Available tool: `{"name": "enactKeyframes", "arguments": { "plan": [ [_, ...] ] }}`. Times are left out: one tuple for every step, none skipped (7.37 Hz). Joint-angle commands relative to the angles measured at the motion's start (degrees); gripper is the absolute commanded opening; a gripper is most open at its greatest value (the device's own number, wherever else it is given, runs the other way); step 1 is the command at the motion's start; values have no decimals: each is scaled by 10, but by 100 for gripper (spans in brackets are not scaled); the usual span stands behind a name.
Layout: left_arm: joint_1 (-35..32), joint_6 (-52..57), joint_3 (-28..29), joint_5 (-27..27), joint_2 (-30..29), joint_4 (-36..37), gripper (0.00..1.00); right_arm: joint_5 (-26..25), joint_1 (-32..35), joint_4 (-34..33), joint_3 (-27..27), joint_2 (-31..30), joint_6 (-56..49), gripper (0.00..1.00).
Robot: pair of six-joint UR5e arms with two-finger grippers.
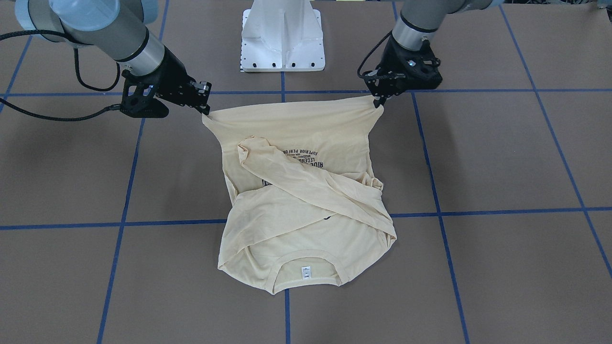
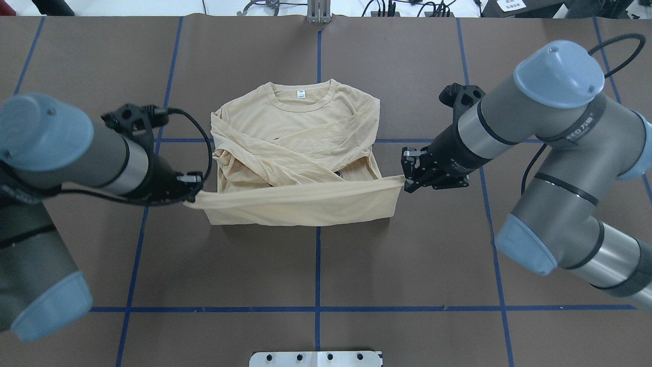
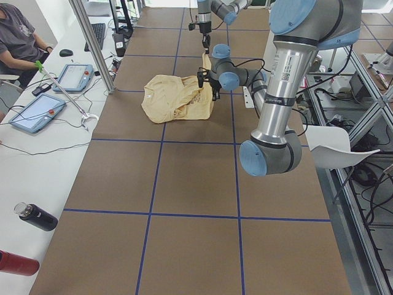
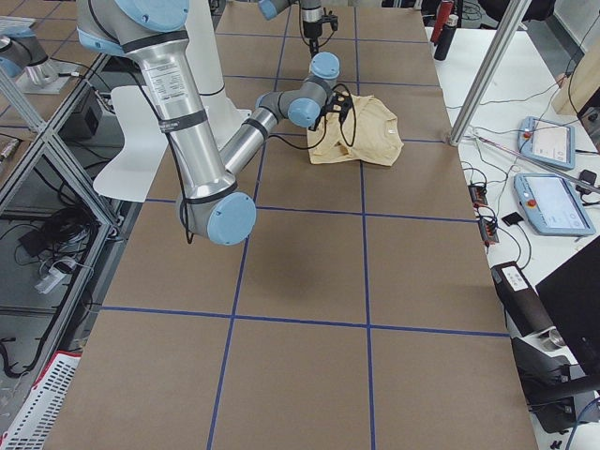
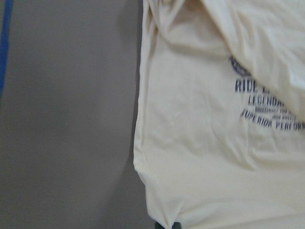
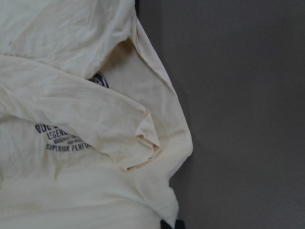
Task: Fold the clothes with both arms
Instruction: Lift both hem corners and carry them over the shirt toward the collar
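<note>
- Left pincer (image 1: 380, 99): jaws closed tight on one hem corner of the shirt (image 1: 306, 210), with cloth pinched between the tips.
- Right pincer (image 1: 206, 110): also closed, gripping the other hem corner.
- Two pincers, two corners. The hem is pulled into one taut band between them, raised off the table (image 1: 502, 157).
- Two arms: left arm (image 2: 61, 153) and right arm (image 2: 535, 117) come in from opposite sides, both reaching low toward the shirt.
- One shirt, pale cream, in the middle of the table. The collar end lies flat on the side away from the robot, and the hem end toward the robot is lifted.
- Two long sleeves are folded in and crossed over the chest. The upper sleeve (image 1: 311, 184) runs diagonally.
- One navy print (image 1: 301, 155), partly covered by the sleeves. "SUPERIOR PERFOR" is readable in the wrist views.
- One white neck label (image 1: 306, 272) inside the collar.
- The table is brown with a blue tape grid.
- One white pedestal base (image 1: 282, 38) at the robot's edge, apart from the shirt.
- Side bench: two tablets (image 3: 77, 77) and two bottles (image 3: 37, 216), with one person seated (image 3: 18, 37).
</note>
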Motion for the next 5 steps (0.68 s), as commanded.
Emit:
{"name": "enactKeyframes", "arguments": {
  "plan": [
    [-101, 82, 71, -37, -58, 41, 0, 3, 44, 0, -88, 60, -40, 0],
    [-104, 85, 121, -35, -83, 27, 0, 3, 59, 1, -149, 103, -45, 0],
    [-105, 84, 180, -34, -107, -9, 0, 2, 68, 1, -218, 155, -48, 0],
    [-105, 84, 230, -32, -113, -63, 0, -3, 74, 8, -261, 185, -51, 0],
    [-104, 82, 267, -32, -113, -105, 0, -17, 78, 69, -314, 200, -49, 0]
  ]
}}
